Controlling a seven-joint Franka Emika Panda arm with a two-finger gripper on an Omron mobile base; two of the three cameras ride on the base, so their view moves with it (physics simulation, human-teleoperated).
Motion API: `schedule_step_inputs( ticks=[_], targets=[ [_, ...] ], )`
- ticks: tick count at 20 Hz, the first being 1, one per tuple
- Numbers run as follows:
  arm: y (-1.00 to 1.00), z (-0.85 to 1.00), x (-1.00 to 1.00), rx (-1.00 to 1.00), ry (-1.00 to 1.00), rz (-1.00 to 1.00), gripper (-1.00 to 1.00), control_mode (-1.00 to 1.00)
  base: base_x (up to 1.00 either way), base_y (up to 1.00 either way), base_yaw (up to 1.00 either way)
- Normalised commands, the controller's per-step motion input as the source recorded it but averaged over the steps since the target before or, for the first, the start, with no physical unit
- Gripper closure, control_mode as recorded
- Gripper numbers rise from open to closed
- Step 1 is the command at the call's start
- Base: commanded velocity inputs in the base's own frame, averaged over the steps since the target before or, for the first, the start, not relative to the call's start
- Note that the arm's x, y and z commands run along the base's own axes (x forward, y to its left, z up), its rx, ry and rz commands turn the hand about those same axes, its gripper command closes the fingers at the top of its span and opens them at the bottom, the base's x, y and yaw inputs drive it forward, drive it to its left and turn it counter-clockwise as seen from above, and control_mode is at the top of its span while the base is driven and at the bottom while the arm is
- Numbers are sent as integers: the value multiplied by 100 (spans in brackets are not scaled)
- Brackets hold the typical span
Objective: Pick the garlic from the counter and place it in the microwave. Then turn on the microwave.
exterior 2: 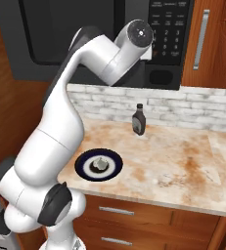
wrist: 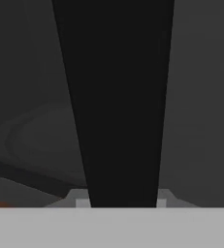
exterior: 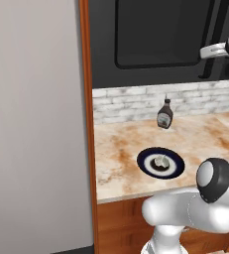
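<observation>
Gripper [wrist: 119, 202] raised at the microwave [exterior 2: 85, 34], jaws closed on its vertical black handle [wrist: 118, 97]. Garlic [exterior 2: 100, 162] resting on a dark-rimmed plate [exterior 2: 85, 172] on the counter [exterior 2: 183, 166], well below the hand. Sauce bottle [exterior 2: 139, 120] upright near the brick wall strip [exterior 2: 192, 110].

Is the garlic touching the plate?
Touching. In the right base view the garlic sits on the plate, no gap under it; the left base view agrees.
</observation>
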Motion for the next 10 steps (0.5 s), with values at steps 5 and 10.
schedule_step_inputs(
  ticks=[5, 10],
  targets=[
    [16, 2, -26, 0, 0, 4, 100, -100, 0, 0, 0],
    [15, 4, -39, 0, -7, 0, 100, -100, 0, 0, 0]
  ],
)
